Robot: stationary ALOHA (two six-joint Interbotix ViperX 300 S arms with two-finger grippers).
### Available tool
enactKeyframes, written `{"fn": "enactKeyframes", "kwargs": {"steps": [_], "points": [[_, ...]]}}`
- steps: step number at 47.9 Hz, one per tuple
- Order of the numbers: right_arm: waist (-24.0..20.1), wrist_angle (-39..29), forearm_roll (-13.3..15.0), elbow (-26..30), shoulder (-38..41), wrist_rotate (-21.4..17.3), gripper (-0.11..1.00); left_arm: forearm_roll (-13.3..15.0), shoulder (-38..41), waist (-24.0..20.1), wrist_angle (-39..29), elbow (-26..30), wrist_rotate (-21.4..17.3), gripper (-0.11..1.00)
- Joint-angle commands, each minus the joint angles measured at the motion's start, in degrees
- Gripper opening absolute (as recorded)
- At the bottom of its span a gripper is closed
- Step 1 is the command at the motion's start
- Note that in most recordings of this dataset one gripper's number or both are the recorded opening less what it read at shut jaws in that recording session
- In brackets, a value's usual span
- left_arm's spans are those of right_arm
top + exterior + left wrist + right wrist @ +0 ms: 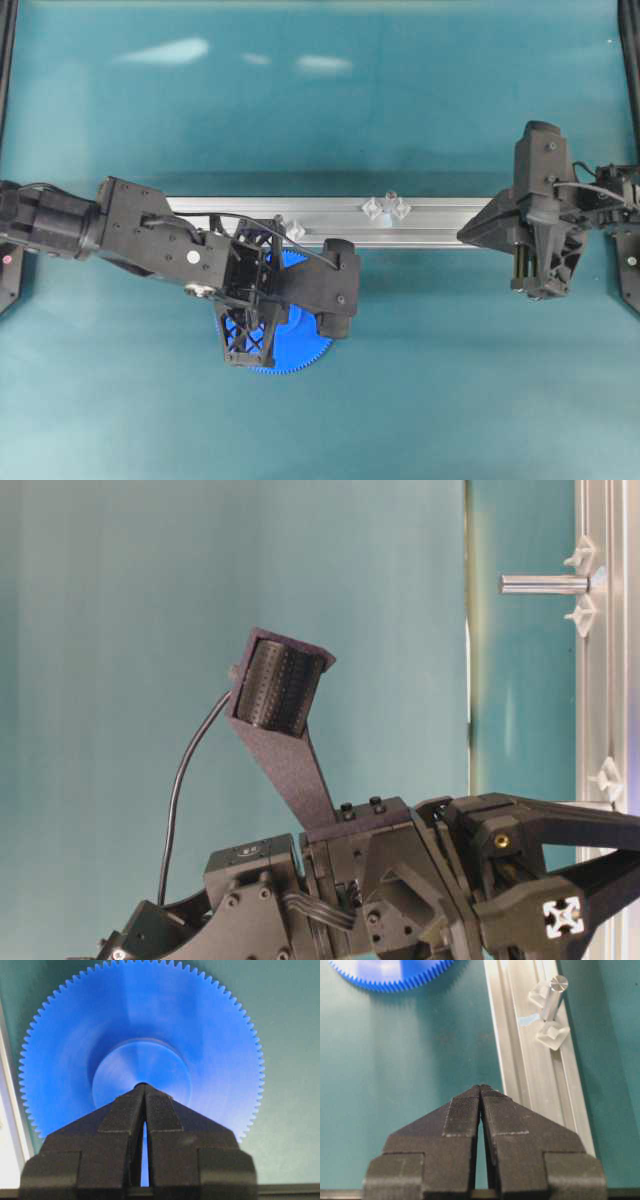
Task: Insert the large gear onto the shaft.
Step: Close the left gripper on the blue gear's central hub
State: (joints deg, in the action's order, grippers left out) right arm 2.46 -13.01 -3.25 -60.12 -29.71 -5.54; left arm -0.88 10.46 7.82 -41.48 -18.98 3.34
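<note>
- Teal tabletop (320,100), with an aluminium rail (430,222) running left to right across its middle.
- Left gripper (144,1087): fingers (122,1112) pressed together, tips over the hub of the large gear (70,1060); contact cannot be told.
- Large gear lies flat, just near of the rail, left of centre.
- Right gripper (480,1088): fingers together, holding nothing.
- Shaft (551,996) stands on the rail, between two clear brackets.
- No legible writing.

Teal tabletop (320,420), pale glare patches (165,50) (far edge)
</note>
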Motion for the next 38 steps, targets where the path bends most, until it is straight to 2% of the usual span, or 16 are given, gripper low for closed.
{"fn": "enactKeyframes", "kwargs": {"steps": [1,3,7,15,20,23,38], "points": [[0.1,0.5,0.1,1.0,-0.4,-0.4,0.08,-0.2,-1.1,0.3,0.1,1.2,-0.1,0.03],[0.0,0.5,0.1,1.0,-0.4,-0.4,0.08,-0.2,-1.1,0.3,-0.3,1.3,-0.1,0.07],[0.0,0.5,0.1,0.9,-0.4,-0.4,0.08,-0.2,-1.1,0.2,-1.1,1.1,-0.1,0.23],[0.0,0.3,0.1,1.0,-0.6,-0.5,0.08,-0.2,-0.5,0.2,-2.1,1.1,-0.1,0.72],[-0.1,0.3,0.1,0.7,-1.0,-0.5,0.08,-0.3,-0.4,0.2,-1.2,1.3,-0.1,0.91],[-0.1,0.3,0.1,0.5,-1.3,-0.5,0.08,-0.2,-0.1,0.2,-0.6,1.2,-0.1,0.94],[-0.1,0.1,0.1,-0.8,-4.0,-0.6,0.08,-0.3,1.4,0.2,0.2,1.5,-0.1,0.94]]}}
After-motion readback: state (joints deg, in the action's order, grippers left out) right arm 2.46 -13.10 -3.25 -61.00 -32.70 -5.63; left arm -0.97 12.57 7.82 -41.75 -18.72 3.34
